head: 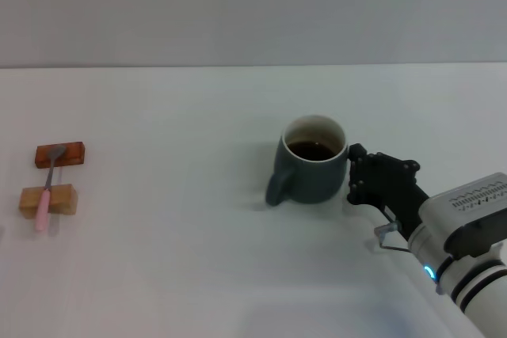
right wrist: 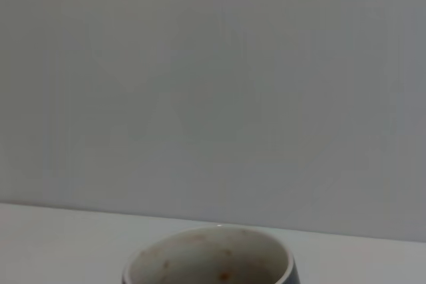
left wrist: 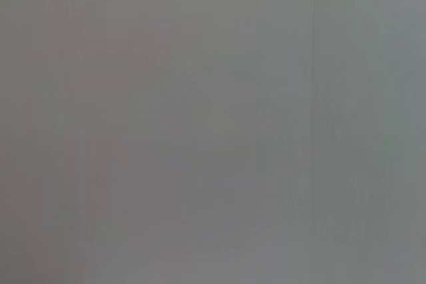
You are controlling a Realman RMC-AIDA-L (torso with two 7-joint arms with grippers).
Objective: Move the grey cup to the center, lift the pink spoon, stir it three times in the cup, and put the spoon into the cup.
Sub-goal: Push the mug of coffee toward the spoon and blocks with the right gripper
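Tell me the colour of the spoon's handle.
Pale pink; the pink spoon lies across two wooden blocks, best seen in the head view.

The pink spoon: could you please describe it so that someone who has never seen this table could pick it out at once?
Start at the grey cup near the table's middle, then look far towards the robot's left edge, where two small wooden blocks sit. The pink spoon lies across both, its bowl on the reddish-brown block and its handle over the light tan block. It is the only slim, pale pink thing there.
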